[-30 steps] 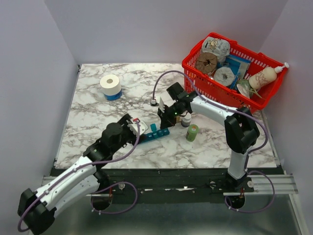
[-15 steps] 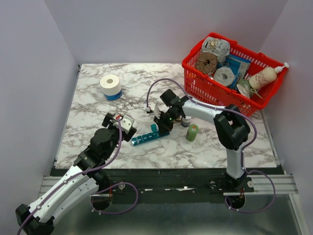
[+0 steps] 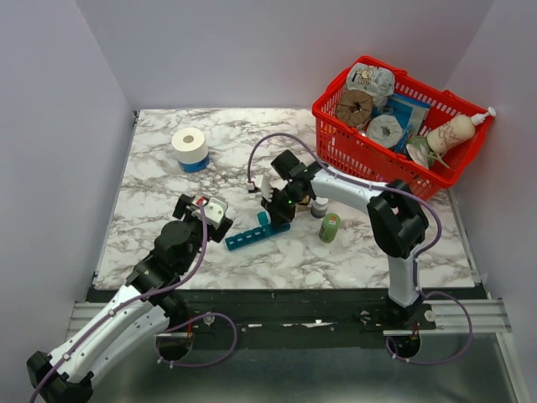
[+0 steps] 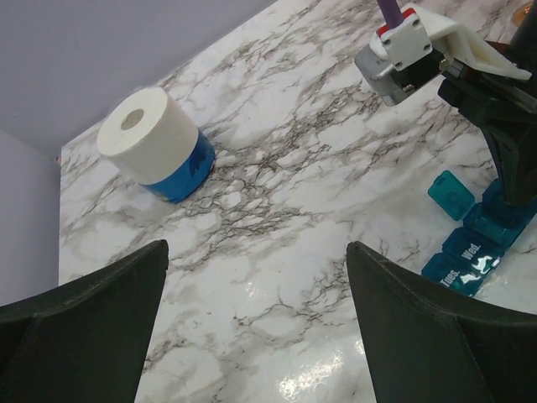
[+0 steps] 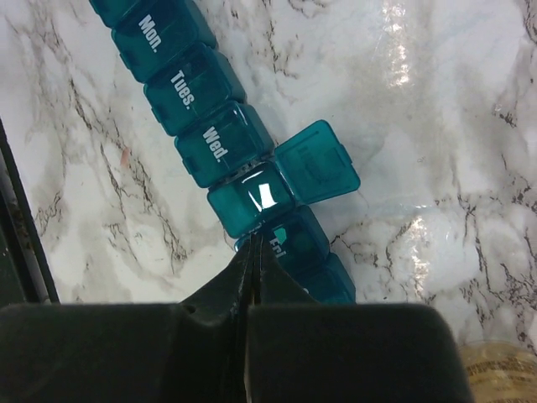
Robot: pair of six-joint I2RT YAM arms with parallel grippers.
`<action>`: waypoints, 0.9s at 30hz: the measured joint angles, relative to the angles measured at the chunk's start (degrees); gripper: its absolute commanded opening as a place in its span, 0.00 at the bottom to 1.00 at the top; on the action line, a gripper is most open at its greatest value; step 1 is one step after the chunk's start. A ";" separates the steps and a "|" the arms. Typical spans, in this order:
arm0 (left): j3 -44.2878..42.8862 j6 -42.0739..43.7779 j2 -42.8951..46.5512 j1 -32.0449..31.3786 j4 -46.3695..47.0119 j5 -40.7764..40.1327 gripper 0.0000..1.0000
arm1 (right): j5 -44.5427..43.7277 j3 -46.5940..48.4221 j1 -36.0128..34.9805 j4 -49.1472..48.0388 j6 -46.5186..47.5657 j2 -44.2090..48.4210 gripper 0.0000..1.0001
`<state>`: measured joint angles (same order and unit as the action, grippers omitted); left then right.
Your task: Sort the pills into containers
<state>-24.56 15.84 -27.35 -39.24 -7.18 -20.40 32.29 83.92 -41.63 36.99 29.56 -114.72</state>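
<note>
Teal pill organiser lettered white, grey-veined white marble table, red basket.

**One pill box, seven compartments, one lid up**

One teal pill box lies near the middle of the worktop. The right wrist view shows seven compartments in its row. Six have their lids down and one open lid is flipped aside.

One white roll stands toward the far left corner. One red basket sits at the far right corner. At least six things are piled in it, two of them rolls, but the exact number cannot be told.

Between the pill box and the basket stand two bottles: one green bottle and one smaller bottle.

Two robot arms come in from the near edge: one left arm and one right arm.
</note>
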 measured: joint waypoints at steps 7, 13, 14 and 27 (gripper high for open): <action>-0.11 -5.03 -2.69 7.67 0.37 3.58 0.96 | 1.53 3.61 0.11 4.42 2.97 5.09 0.16; -3.10 -12.66 -7.54 22.18 0.94 14.01 0.96 | 2.10 4.74 0.46 6.05 5.18 10.95 0.38; -4.33 -14.43 -9.44 24.17 0.92 15.93 0.96 | 2.08 4.74 0.55 6.29 5.62 11.87 0.43; -14.38 -21.16 -21.27 29.14 -1.92 38.05 0.96 | 12.74 -2.82 10.25 1.77 14.10 33.53 1.00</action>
<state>-38.94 -5.32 -48.62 -10.11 -9.10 17.65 45.04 81.10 -31.38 38.76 43.66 -81.19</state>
